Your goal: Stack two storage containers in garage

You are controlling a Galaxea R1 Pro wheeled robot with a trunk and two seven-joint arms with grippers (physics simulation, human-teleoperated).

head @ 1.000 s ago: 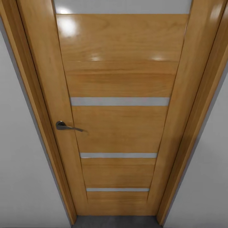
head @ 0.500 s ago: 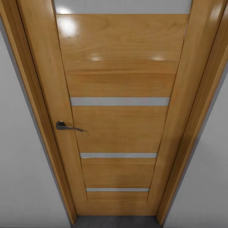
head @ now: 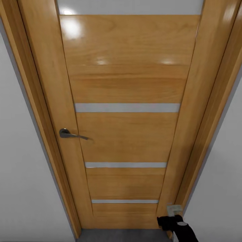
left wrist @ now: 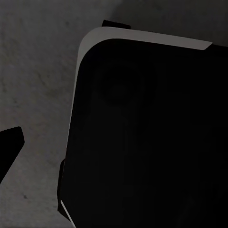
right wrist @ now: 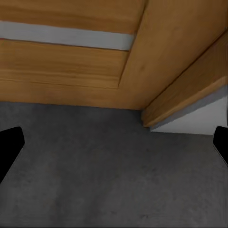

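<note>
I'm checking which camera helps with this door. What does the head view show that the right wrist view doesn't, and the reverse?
Head view alone: the door handle, three of the door's grey strips, and the right gripper low by the frame. Right wrist view alone: a broad stretch of dark grey floor and both dark fingers set wide apart. Both: the wooden door, its frame and white wall.

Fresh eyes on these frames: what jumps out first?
A closed glossy wooden door with pale horizontal strips takes up most of the head view, a dark lever handle at its left edge. The right gripper pokes in at the lower right near the door frame, its jaws spread wide over the dark grey floor. White walls flank the doorway.
</note>
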